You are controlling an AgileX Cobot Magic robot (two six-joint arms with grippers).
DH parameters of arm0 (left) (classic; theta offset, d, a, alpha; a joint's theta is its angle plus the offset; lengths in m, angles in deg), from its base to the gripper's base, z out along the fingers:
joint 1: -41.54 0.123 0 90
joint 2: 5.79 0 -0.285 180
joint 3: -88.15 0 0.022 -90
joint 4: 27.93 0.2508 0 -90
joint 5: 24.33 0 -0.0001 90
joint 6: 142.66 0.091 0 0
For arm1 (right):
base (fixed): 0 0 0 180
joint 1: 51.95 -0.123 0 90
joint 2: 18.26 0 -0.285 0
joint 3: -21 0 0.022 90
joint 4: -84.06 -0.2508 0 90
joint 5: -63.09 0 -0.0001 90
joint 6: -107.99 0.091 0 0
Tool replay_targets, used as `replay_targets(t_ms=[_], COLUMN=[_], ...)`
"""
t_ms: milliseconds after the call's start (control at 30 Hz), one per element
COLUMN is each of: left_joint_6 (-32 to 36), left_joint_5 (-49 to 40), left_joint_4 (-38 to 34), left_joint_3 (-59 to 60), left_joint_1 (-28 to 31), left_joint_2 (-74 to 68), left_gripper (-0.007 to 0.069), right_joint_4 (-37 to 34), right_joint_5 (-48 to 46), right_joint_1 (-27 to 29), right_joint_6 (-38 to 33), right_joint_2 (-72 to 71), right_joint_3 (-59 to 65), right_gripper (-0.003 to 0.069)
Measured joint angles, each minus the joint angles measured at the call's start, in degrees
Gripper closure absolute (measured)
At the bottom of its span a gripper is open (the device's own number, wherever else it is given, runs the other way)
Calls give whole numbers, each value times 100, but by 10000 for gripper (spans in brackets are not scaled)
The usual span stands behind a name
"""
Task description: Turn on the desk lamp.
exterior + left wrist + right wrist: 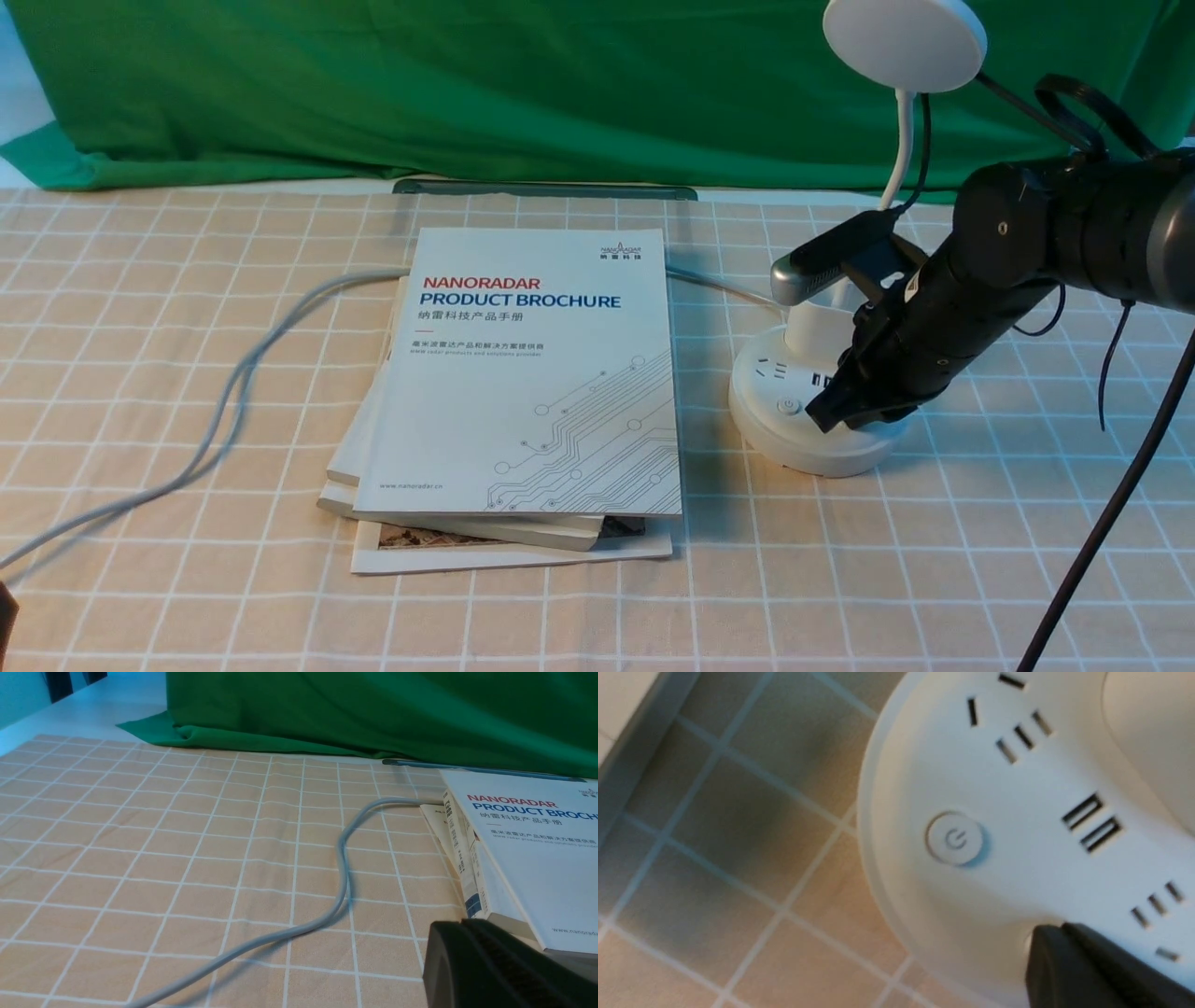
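Observation:
The white desk lamp stands right of centre: disc head (904,42) at the top, thin neck (898,149), cup holder (822,327), round base (794,439). My right gripper (823,417) is shut and empty, its tip down on the front top of the base, just right of the power button (790,407). In the right wrist view the shut tip (1048,932) rests on the base (924,765), covering a small round spot; the power button (955,837) is uncovered beside it. My left gripper (462,923) is shut and empty, low over the cloth at the near left.
A stack of brochures (532,373) lies just left of the lamp base. A grey cable (233,392) runs from under it to the near left. A green backdrop (467,84) hangs at the back. A black cable (1111,523) hangs from the right arm.

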Motion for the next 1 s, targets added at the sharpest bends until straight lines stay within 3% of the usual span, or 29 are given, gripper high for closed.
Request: replay_targets(t_ms=[267, 500, 800, 1000], left_joint_6=[0, 0, 0, 0], left_joint_5=[0, 0, 0, 0], left_joint_4=[0, 0, 0, 0], left_joint_3=[0, 0, 0, 0], left_joint_1=[0, 0, 0, 0], left_joint_2=[0, 0, 0, 0], left_gripper=[603, 603, 603, 603], right_joint_4=[15, 35, 30, 35], right_joint_5=[418, 831, 1166, 2357], right_joint_1=[183, 312, 312, 312], right_joint_6=[651, 718, 818, 508], right_joint_2=[-2334, -4930, -7436, -8662], right_joint_3=[1400, 2883, 3579, 4470], right_gripper=[625, 621, 620, 606])
